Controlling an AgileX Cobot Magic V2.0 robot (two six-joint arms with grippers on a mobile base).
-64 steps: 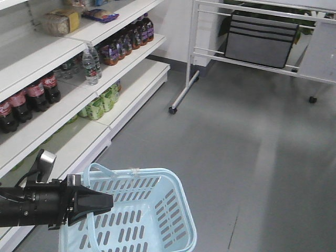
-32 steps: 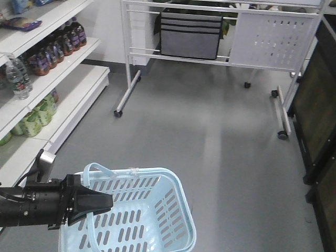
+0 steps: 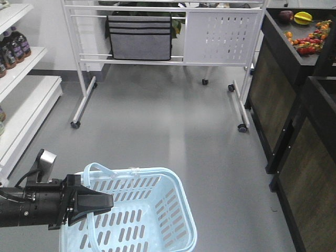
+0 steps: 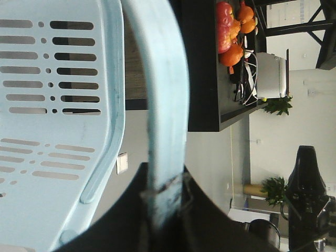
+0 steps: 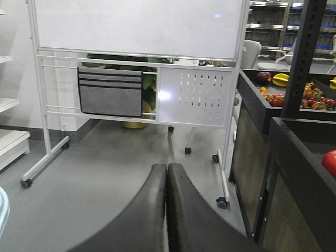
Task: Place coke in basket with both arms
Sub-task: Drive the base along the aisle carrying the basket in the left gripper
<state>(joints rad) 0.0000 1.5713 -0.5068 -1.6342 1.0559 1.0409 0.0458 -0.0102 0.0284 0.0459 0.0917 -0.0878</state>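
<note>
No coke is in view: nothing red-capped on the floor, in either gripper, or among the slots of the basket [image 3: 157,171], whose visible part looks empty. The only bottles I can see are purple-labelled ones [image 3: 13,46] on the white shelf at far left. So I'd judge the task to be at an early stage: the basket is picked up, but the bottle has yet to be reached, grasped and dropped in.

The light blue basket hangs low at the front, over the grey floor. The left gripper [image 3: 107,201] is clamped on its loop handle [image 4: 163,79]; the wrist view shows the pale blue strap pinched tight between the 2 black fingers [image 4: 197,210]. The right gripper [image 5: 167,169] has its fingers pressed together with nothing between them, pointing out at the wheeled whiteboard stand [image 5: 136,29]. To the right stands a dark produce counter [image 3: 273,79] with fruit on top.
</note>
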